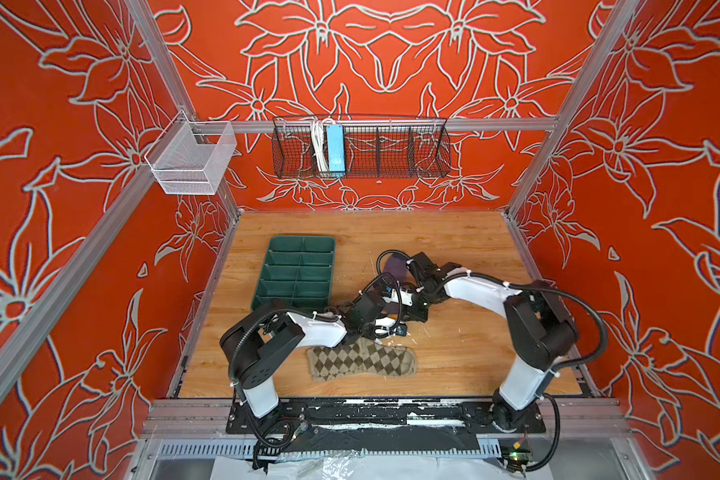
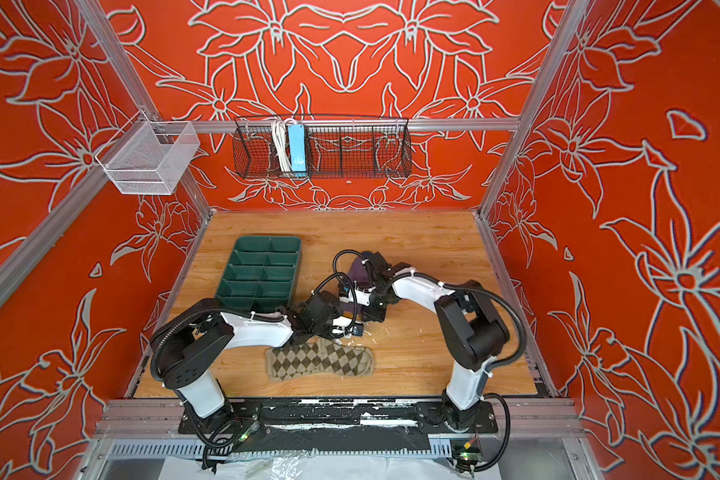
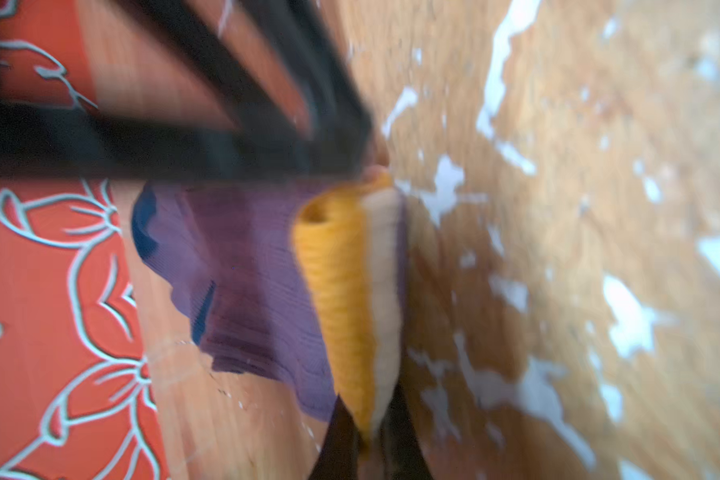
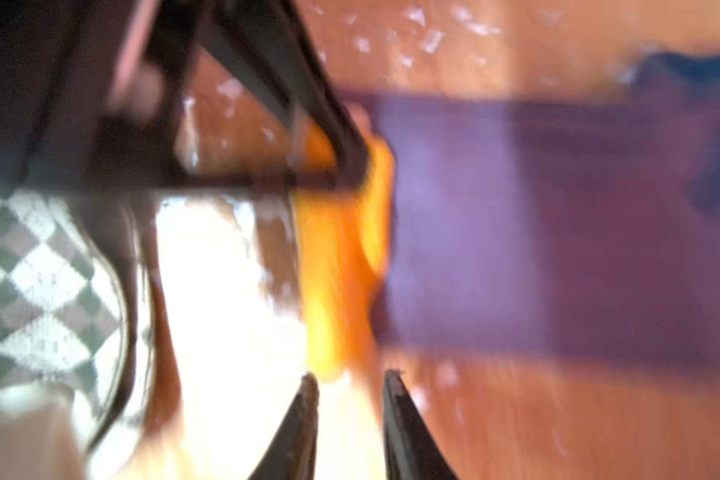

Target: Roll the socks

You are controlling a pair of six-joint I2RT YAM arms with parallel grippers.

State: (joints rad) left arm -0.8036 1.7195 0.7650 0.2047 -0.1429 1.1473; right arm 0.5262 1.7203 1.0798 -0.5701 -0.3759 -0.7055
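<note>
The left gripper [image 3: 368, 419] is clamped on 1 end of the yellow cuff [image 3: 333, 270], which is curled into a loose tube at the open end of the purple sock [image 3: 246, 257]. The right gripper [image 4: 352, 380] has its fingers apart just beside the other end, gripping nothing I can make out. This sock lies mid-table, at 12 o'clock from the argyle sock [image 1: 362, 363], which lies flat near the 6 o'clock edge.

Likely trouble: with only 1 end pinned, the springy cuff may uncurl or the roll may turn cone-shaped. A skewed pull could drag the whole sock instead of rolling it.

The wooden table [image 1: 454, 232] is scuffed with white patches [image 3: 445, 187], so fabric may catch. A green tray [image 1: 302, 237] sits at 10 o'clock. The red floral walls [image 1: 391, 50] carry a black wire basket [image 1: 391, 145] at 12 o'clock and a white mesh basket [image 1: 192, 162] at 10 o'clock.
</note>
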